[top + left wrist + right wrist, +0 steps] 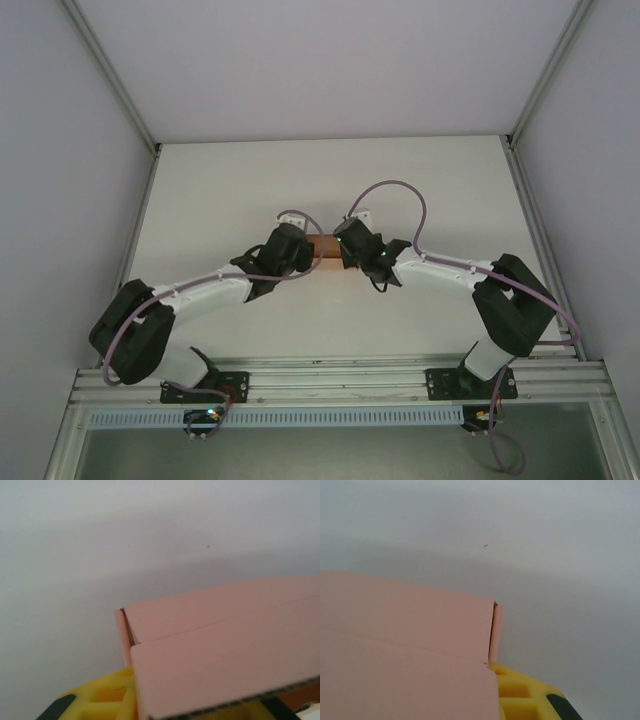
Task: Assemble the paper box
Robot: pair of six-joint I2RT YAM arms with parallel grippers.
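While the one box (325, 247) sits folded up at the middle of the table (420, 190) between your two grippers, you look to be at the flap-closing step. Your right gripper (343, 247) has jaws pressed together at its end; on the left gripper (307, 250) they are slightly apart, and next the flaps (215, 605) want pressing flush.

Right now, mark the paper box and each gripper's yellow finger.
paper box (325, 247), top external view, its exposed middle strip.
left gripper's yellow finger (107, 697), left wrist view, ribbed face below the card.
right gripper's yellow finger (520, 695), right wrist view, ribbed face beside the card.
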